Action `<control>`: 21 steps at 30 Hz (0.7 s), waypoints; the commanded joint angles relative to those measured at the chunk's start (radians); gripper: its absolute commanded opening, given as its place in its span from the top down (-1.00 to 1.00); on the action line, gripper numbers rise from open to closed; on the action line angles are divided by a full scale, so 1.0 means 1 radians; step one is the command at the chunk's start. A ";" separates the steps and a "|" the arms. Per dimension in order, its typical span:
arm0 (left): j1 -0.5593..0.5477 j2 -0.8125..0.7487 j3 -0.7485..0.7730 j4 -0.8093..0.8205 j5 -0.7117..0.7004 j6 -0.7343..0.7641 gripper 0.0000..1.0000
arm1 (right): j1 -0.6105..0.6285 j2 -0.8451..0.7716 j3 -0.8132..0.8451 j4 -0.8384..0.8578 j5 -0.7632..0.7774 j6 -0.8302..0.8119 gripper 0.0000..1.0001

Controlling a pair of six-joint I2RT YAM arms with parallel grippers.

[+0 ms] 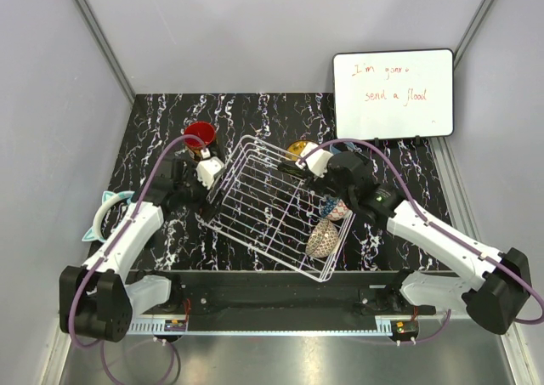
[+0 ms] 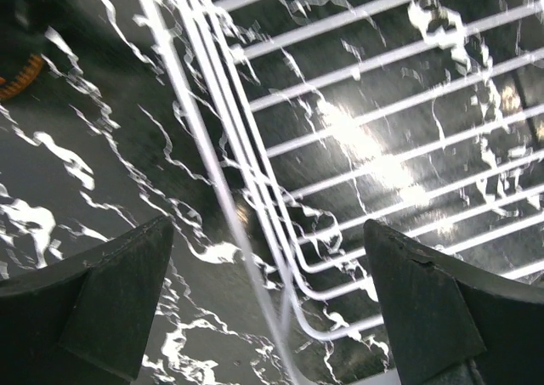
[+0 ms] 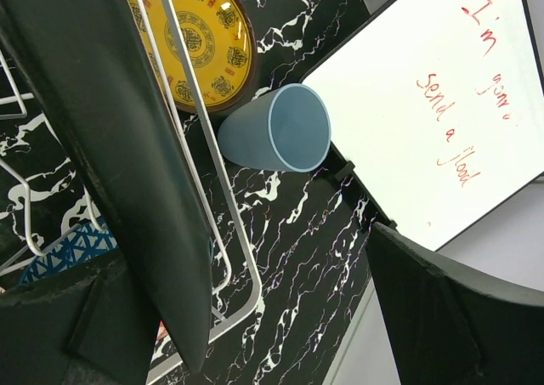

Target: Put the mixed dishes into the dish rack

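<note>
Dish rack [image 1: 274, 205] is seen set at a slant in the middle of the black marbled surface [image 1: 161, 113]. Two dishes are already lodged along its right side: the blue bowl [image 1: 333, 206], partly covered by the right arm, and the beige-brown bowl [image 1: 322, 239] just nearer the bases.

Over on the left, the left hand [image 1: 208, 174] is held low at the rack's left edge. In its wrist view the fingers [image 2: 110, 304] are spread wide apart with nothing clamped, and the rack's corner wires are framed between them. The red mug [image 1: 201, 135] is stood upright on the surface just beyond that hand, outside the rack.

At the far corner, the right hand [image 1: 299, 169] is shown with its jaws wide apart. The dark-backed saucer [image 3: 110, 147] is seen on edge close by one finger and well clear of the other [image 3: 450, 317]. Whether it is seated in the wires cannot be told.

Outside the rack, the yellow plate [image 3: 200, 41] is lying flat, and the light blue cup [image 3: 276, 130] is standing upright just beside it, near the whiteboard [image 1: 393, 93].
</note>
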 commanded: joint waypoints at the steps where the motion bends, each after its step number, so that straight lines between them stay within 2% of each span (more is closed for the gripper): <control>1: 0.005 0.047 0.147 0.055 0.019 -0.043 -0.98 | -0.010 0.004 0.074 0.042 0.018 0.030 -0.93; 9: 0.011 0.368 0.430 0.116 0.013 -0.133 -0.98 | -0.010 0.013 0.071 0.044 -0.005 0.050 -0.90; 12: 0.011 0.472 0.470 0.142 0.002 -0.170 -0.97 | -0.010 0.010 0.065 0.044 -0.016 0.050 -0.67; 13: 0.013 0.507 0.473 0.157 -0.006 -0.179 -0.97 | -0.010 0.010 0.063 0.045 -0.019 0.052 -0.48; 21: 0.013 0.541 0.405 0.208 -0.009 -0.192 -0.98 | -0.010 0.035 0.059 0.044 -0.027 0.035 0.02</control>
